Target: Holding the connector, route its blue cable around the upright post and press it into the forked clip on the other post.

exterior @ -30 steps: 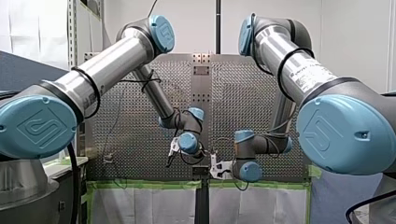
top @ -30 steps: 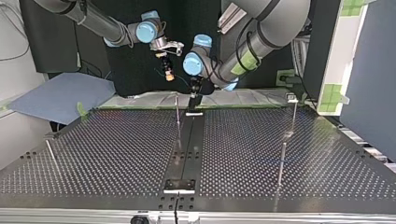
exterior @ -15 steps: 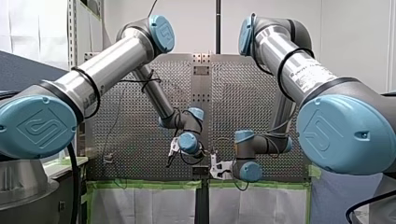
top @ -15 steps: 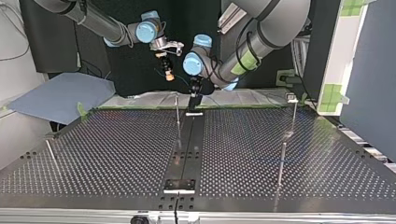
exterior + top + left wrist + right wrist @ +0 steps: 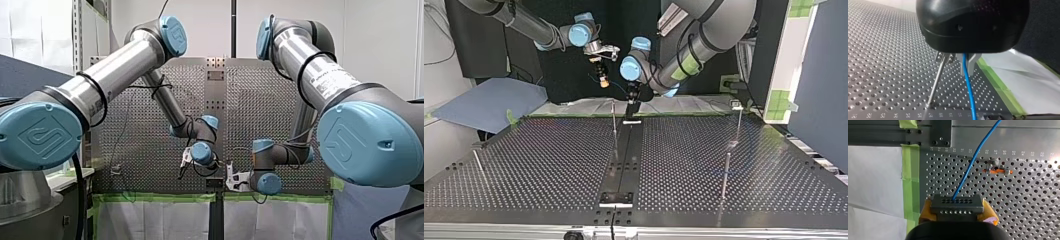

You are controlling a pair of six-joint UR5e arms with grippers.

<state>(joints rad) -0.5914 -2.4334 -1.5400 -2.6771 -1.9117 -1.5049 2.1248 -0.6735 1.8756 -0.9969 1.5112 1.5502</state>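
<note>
In the right wrist view my right gripper [image 5: 957, 210] is shut on a black connector [image 5: 955, 204], with a yellow pad [image 5: 988, 213] on each side of it. A blue cable [image 5: 971, 165] leaves the connector and runs off over the perforated plate. In the left wrist view my left gripper [image 5: 966, 71] is shut on the blue cable [image 5: 969, 92], which drops from its metal fingers [image 5: 970, 65] to the plate. A thin upright post [image 5: 935, 83] stands close beside them. In the top view my right gripper [image 5: 603, 80] hangs above the far edge and my left gripper [image 5: 630, 111] sits low beside the post [image 5: 614, 125].
Further thin posts stand at the top view's right [image 5: 725, 175], far right [image 5: 739, 122] and left [image 5: 478, 165]. A small metal clip with an orange part [image 5: 997, 171] sits on top of an upright post ahead of my right gripper. Green tape [image 5: 910, 182] marks the table edge.
My right arm has not visibly shifted, still carrying the connector. My left arm has not visibly moved.
</note>
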